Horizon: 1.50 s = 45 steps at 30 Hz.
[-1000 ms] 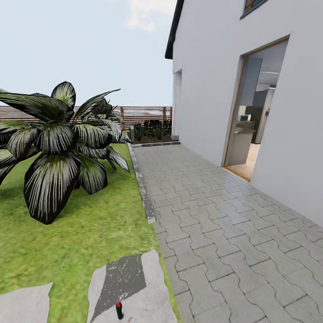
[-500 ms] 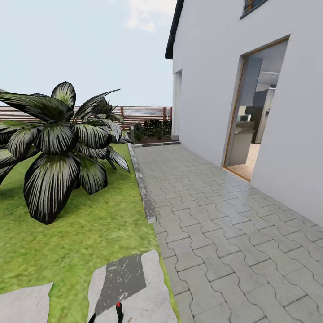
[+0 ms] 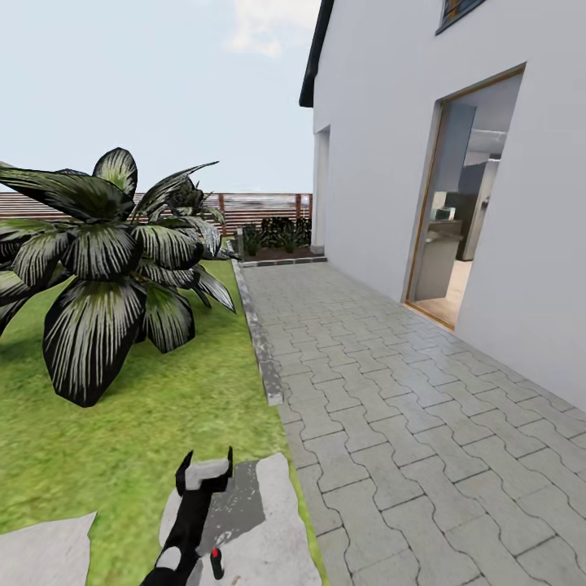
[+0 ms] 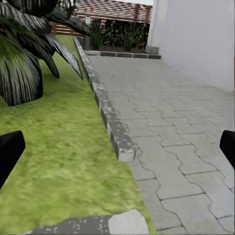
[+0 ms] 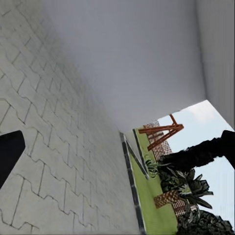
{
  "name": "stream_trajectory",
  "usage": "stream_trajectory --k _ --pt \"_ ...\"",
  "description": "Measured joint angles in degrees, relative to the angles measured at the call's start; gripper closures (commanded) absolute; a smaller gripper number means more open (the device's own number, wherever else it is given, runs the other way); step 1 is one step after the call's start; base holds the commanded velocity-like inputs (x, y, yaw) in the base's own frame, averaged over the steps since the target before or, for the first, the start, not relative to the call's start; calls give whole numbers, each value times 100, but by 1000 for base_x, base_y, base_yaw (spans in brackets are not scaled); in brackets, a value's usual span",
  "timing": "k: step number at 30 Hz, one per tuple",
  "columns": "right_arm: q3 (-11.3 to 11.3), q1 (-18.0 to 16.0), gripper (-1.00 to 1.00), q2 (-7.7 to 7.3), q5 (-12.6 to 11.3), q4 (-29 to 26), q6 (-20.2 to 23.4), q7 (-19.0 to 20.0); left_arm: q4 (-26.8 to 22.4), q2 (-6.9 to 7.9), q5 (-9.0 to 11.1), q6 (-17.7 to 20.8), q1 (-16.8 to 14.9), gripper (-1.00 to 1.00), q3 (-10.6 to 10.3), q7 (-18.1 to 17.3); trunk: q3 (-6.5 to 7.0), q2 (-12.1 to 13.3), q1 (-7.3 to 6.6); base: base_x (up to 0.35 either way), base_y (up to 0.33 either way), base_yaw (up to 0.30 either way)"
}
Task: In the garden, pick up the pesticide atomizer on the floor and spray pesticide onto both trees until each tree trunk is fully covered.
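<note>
While above the stepping stone [image 3: 244, 521], left fingers [image 3: 207, 468] apart and empty; right fingers [image 5: 10, 154] apart.

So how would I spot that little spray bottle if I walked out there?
Find the white house wall and the grey paved path along it. Where the lawn meets the path, a pale stepping stone lies in the grass. The pesticide atomizer stands on it: small, dark and upright with a red dot, beside the left arm, which is black and white and far longer.
</note>
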Motion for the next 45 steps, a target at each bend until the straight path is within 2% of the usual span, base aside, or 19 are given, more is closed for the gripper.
stream_trajectory --k 1,2,3,5,7,8,12,15,21,24,27,31,42,45 --pt "0 0 -100 -26 -33 1 1 0 -80 -2 43 -73 -229 -100 -1 324 1 0 0 0 0 0" --pt "2 0 -100 -32 -43 1 1 0 -165 -8 64 -126 -246 -100 0 521 0 -1 0 0 0 0" --pt "2 0 -100 -47 -69 3 0 0 -363 -101 84 -277 -359 -100 -16 1230 1 -1 0 0 0 0" --pt "0 0 -100 -56 -80 0 -1 0 -196 -157 99 -336 -408 -100 -41 1521 -1 0 0 0 0 0" --pt "-3 0 -100 -88 -88 -3 -5 -2 33 -193 99 -371 -438 -100 -58 1656 -1 0 0 0 0 0" --pt "-2 0 -100 -202 -95 -21 -107 -164 165 -214 101 -392 -456 -100 -67 1736 -1 0 0 0 0 0" --pt "11 0 -100 -281 -98 -41 -526 -944 257 -226 84 -403 -467 -100 -73 1778 -54 -119 65 0 0 0" --pt "13 0 -100 -299 -98 -45 -636 -1171 334 -241 73 -396 -469 -100 -74 1782 -108 -240 131 0 0 0" --pt "15 0 -100 -310 -109 -41 -699 -1294 495 -302 35 -393 -470 -100 -85 1781 -215 -480 263 0 0 0" --pt "17 0 -100 -311 -109 -40 -705 -1282 523 -342 -72 -395 -470 -100 -107 1772 -269 -601 329 0 0 0" --pt "20 0 -100 -318 -101 -40 -703 -1054 578 -377 -288 -400 -470 -100 -130 1755 -323 -721 395 0 0 0" --pt "22 0 -100 -336 -94 -42 -701 -776 603 -391 -378 -403 -470 -100 -139 1748 -395 -882 483 0 0 0" --pt "17 0 -100 -340 -92 -84 -716 -538 612 -389 -420 -412 -471 -100 -139 1751 -593 -1323 724 0 0 0" --pt "22 -9 -100 -344 -62 -586 -775 -549 612 -382 -421 -418 -471 -100 -133 1754 -646 -1443 790 0 0 0"
